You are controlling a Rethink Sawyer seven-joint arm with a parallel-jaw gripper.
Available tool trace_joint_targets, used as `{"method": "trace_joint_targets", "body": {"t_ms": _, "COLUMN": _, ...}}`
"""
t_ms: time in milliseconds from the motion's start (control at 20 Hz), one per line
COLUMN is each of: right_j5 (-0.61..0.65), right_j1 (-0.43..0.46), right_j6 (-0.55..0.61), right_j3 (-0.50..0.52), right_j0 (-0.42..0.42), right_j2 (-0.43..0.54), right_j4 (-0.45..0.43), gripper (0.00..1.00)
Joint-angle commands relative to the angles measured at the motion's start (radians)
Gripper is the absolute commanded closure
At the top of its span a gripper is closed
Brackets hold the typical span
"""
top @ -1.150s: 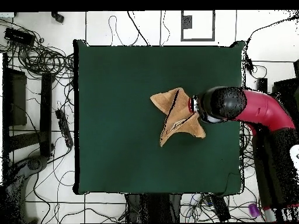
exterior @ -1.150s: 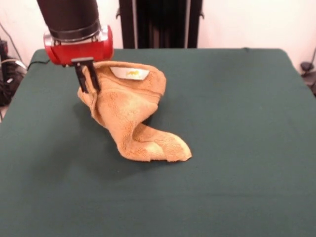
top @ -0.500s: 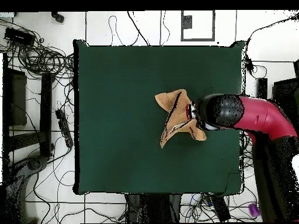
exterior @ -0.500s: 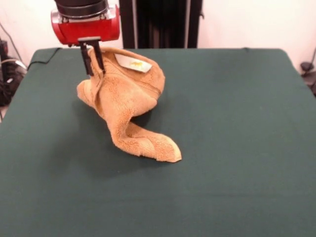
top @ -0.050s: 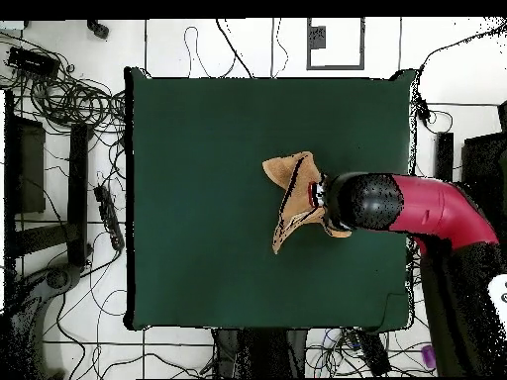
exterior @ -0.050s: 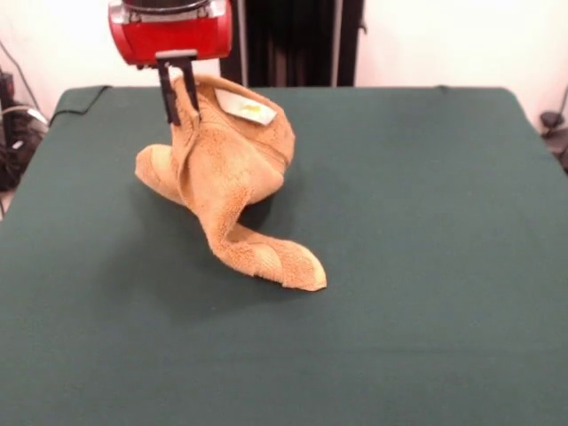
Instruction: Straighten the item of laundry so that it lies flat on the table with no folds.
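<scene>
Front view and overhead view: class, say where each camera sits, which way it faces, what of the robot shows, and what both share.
Front view: across the table, facing the robot; shows the red wrist and gripper, jaws shut on the towel.
Overhead view: above, looking straight down; shows the red and black arm.
Shared: towel, green table, gripper.

One towel, bearing one white label, one claw and one table.
</scene>
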Motion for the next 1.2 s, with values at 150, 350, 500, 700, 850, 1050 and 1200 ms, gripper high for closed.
{"method": "trace_joint_targets", "body": {"t_ms": 150, "right_j5": -0.071, "right_j1": -0.046, "right_j6": 0.113, "right_j3": 0.197, "right_j0": 0.052, "right_j2": 0.01, "right_j4": 0.033, "gripper": 1.0}}
{"method": "trace_joint_targets", "body": {"t_ms": 350, "right_j5": -0.067, "right_j1": -0.097, "right_j6": 0.139, "right_j3": 0.235, "right_j0": 0.069, "right_j2": -0.006, "right_j4": 0.05, "gripper": 1.0}}
{"method": "trace_joint_targets", "body": {"t_ms": 500, "right_j5": -0.068, "right_j1": -0.118, "right_j6": 0.154, "right_j3": 0.25, "right_j0": 0.081, "right_j2": -0.016, "right_j4": 0.057, "gripper": 1.0}}
{"method": "trace_joint_targets", "body": {"t_ms": 700, "right_j5": -0.063, "right_j1": -0.14, "right_j6": 0.167, "right_j3": 0.259, "right_j0": 0.097, "right_j2": -0.031, "right_j4": 0.067, "gripper": 1.0}}
{"method": "trace_joint_targets", "body": {"t_ms": 850, "right_j5": -0.036, "right_j1": -0.167, "right_j6": 0.167, "right_j3": 0.263, "right_j0": 0.11, "right_j2": -0.044, "right_j4": 0.084, "gripper": 1.0}}
{"method": "trace_joint_targets", "body": {"t_ms": 1050, "right_j5": -0.007, "right_j1": -0.193, "right_j6": 0.163, "right_j3": 0.261, "right_j0": 0.127, "right_j2": -0.064, "right_j4": 0.101, "gripper": 1.0}}
{"method": "trace_joint_targets", "body": {"t_ms": 1200, "right_j5": 0.012, "right_j1": -0.209, "right_j6": 0.16, "right_j3": 0.258, "right_j0": 0.136, "right_j2": -0.076, "right_j4": 0.11, "gripper": 1.0}}
